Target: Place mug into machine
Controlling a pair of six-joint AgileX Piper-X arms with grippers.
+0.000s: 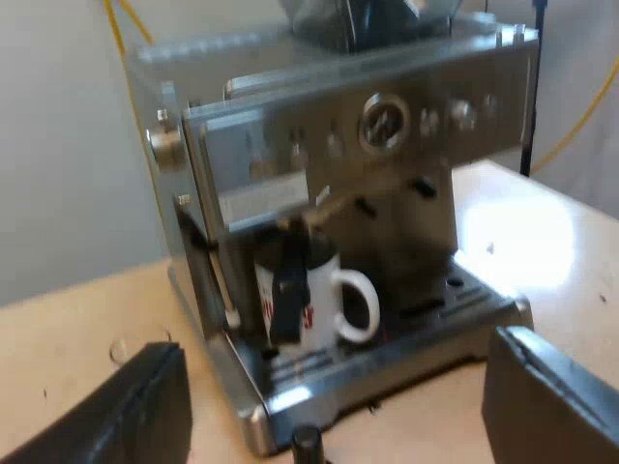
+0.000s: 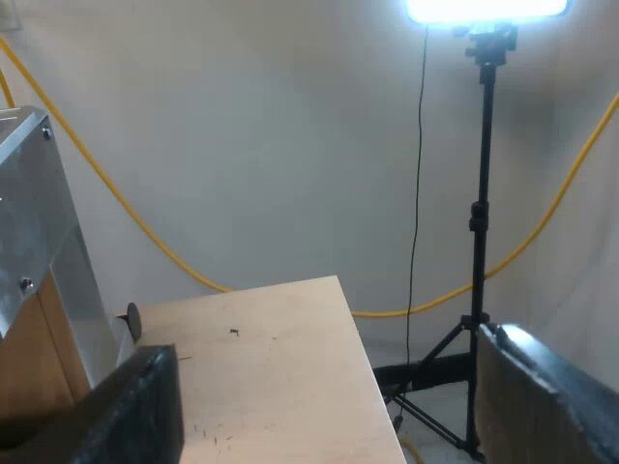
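Note:
A white mug (image 1: pixel 319 300) with red print stands on the drip tray (image 1: pixel 387 358) of the steel espresso machine (image 1: pixel 348 155), its handle turned outward. A dark handle (image 1: pixel 287 290) hangs down in front of the mug from the machine's front. The bean hopper (image 1: pixel 368 19) sits on the machine's top. My left gripper (image 1: pixel 334 416) is open, back from the machine's front, with nothing between its black fingers (image 1: pixel 116 411). My right gripper (image 2: pixel 329 416) is open over the wooden table's (image 2: pixel 261 377) corner, beside the machine's steel side (image 2: pixel 39 242), and holds nothing.
A small black knob (image 1: pixel 307 443) stands on the table just before the drip tray. Past the table's edge stand a light tripod (image 2: pixel 481 242) and a yellow cable (image 2: pixel 145 232) along the wall. A small dark disc (image 2: pixel 133 321) lies by the machine's side.

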